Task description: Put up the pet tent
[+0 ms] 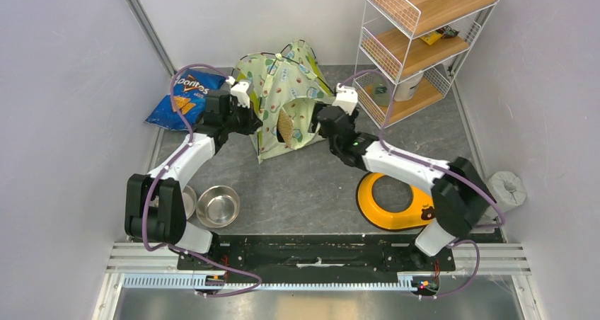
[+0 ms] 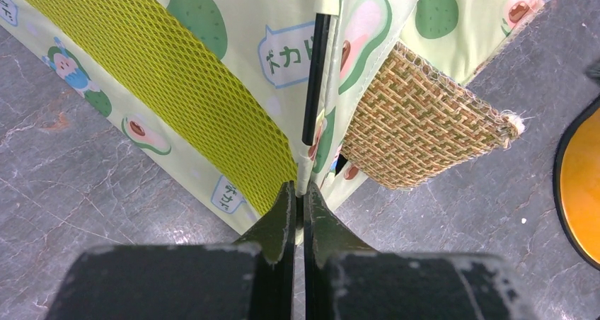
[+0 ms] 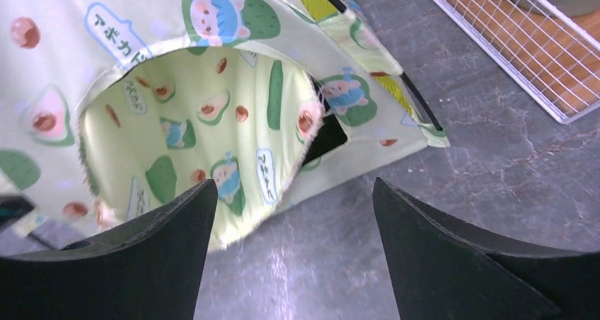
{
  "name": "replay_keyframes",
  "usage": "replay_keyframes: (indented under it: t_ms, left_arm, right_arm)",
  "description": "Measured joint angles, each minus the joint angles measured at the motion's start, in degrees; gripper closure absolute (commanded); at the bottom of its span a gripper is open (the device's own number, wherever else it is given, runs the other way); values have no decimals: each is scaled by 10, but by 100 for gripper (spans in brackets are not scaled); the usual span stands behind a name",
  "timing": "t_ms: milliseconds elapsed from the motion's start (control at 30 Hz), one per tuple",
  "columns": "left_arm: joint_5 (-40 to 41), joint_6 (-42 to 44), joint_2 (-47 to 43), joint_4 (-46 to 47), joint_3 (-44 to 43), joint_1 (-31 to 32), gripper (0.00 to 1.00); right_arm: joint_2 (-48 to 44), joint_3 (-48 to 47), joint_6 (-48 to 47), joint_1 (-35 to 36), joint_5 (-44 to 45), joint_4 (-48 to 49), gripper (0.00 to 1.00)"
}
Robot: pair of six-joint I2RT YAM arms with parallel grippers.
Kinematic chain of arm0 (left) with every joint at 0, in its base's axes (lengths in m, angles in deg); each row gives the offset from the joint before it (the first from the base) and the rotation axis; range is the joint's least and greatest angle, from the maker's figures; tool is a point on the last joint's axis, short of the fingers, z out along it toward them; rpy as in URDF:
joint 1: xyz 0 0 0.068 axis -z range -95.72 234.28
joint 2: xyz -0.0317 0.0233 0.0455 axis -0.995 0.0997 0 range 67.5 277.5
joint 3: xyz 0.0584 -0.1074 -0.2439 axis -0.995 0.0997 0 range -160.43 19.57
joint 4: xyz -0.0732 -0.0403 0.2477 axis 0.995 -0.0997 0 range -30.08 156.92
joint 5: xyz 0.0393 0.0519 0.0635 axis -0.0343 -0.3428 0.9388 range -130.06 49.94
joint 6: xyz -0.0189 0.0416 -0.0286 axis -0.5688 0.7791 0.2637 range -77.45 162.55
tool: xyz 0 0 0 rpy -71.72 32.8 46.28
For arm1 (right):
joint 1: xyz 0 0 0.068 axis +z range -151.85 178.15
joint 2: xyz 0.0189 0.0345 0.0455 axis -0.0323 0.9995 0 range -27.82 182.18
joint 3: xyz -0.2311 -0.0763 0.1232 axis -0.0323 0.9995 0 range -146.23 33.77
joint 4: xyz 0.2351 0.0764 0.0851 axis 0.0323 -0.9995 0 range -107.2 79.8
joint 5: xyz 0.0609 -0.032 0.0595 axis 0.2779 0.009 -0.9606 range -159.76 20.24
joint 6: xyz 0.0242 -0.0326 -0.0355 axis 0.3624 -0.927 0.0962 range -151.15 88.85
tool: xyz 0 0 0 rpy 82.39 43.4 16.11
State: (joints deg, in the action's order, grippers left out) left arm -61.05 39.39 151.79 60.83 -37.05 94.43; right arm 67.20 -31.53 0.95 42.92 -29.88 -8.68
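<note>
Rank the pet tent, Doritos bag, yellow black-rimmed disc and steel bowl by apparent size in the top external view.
1. pet tent
2-3. Doritos bag and yellow black-rimmed disc: look alike, both partly hidden, so unranked
4. steel bowl

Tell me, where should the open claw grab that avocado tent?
Probably the doorway rim of the pet tent, approached from the front: the right claw stands open facing it, and that thin fabric edge would slip between its jaws.
</note>
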Motion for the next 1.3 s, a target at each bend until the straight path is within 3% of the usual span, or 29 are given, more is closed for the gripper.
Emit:
replay_keyframes:
  t_ms: [233, 333, 533, 667, 800, 900, 1167, 1233, 1300]
  left_arm:
    - [0, 0, 0, 1, 0, 0, 98]
    - [1, 0, 0, 1, 0, 1, 98]
    - [3, 0, 0, 2, 0, 3, 98]
    - [4, 0, 0, 2, 1, 5, 98]
    - [4, 0, 0, 1, 1, 5, 98]
    - [3, 0, 0, 1, 1, 6, 98]
    - [-3, 0, 0, 1, 1, 6, 98]
    - [-3, 0, 0, 1, 1, 6, 98]
    - [-3, 0, 0, 2, 1, 6, 98]
  right_arm:
    - [-80, 61, -46, -22, -213, -29, 14]
    - [-60, 61, -75, -18, -314, -18, 13]
    - [26, 51, -105, -12, -393, 42, 19]
    - [93, 12, -116, -12, -400, 79, 42]
    - [138, -28, -125, -12, -388, 115, 85]
    - [154, -45, -128, -12, -376, 129, 99]
    - [201, -86, -126, -3, -333, 139, 100]
    - [222, -105, -119, -1, -334, 143, 92]
    - [235, -117, -110, 1, -334, 143, 74]
